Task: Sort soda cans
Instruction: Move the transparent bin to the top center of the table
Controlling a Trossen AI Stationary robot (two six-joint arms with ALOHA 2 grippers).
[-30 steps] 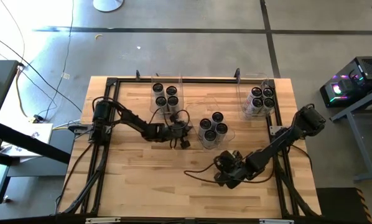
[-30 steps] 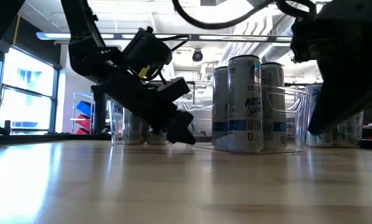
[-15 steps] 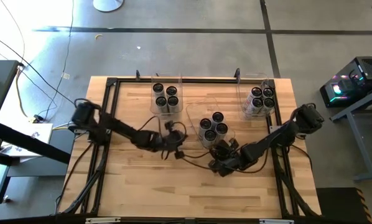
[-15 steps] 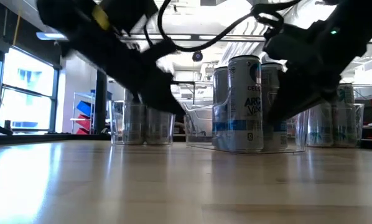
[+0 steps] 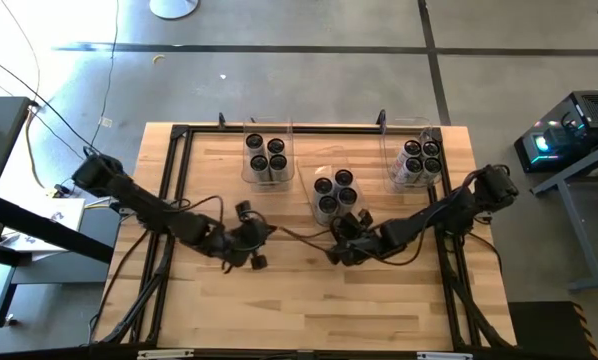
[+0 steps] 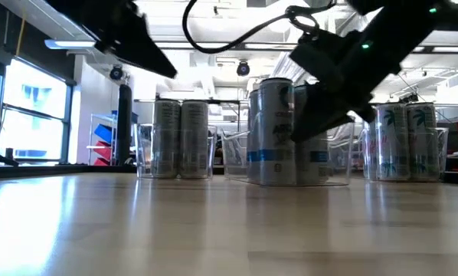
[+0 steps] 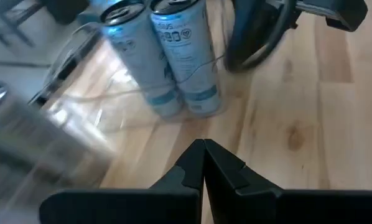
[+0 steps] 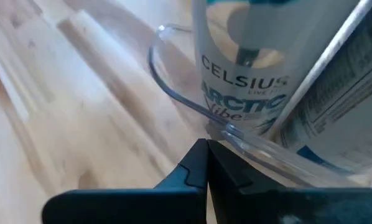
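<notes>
Fingers of the right gripper [image 8: 206, 163] are pressed together with nothing between them, their joined tip almost at the curved clear wall of the middle bin [image 8: 173, 87], about half a can's height above the tabletop [image 5: 279, 300]. Directly ahead of that tip, behind the plastic, stands a can [image 8: 248, 81] with a blue-lettered label, upright, its long axis vertical and so at an angle to the downward-slanting fingers. Seen from above, this gripper [image 5: 341, 245] sits just on the near side of the middle cluster of four soda cans [image 5: 333, 192], which stand inside that bin.

Farther out, the left gripper [image 5: 251, 245] is likewise closed and empty, over bare wood to the left of the same cluster and clearly more distant from it; its wrist camera looks across the boards at two of those cans [image 7: 173, 56]. Two other groups of cans stand in the far left bin [image 5: 266, 155] and the far right bin [image 5: 419, 158].

My judgement: the right arm is the better placed one, but with the cans upright and walled in, shut fingers can only nudge the bin; a grasp would need them spread and brought in from above.
</notes>
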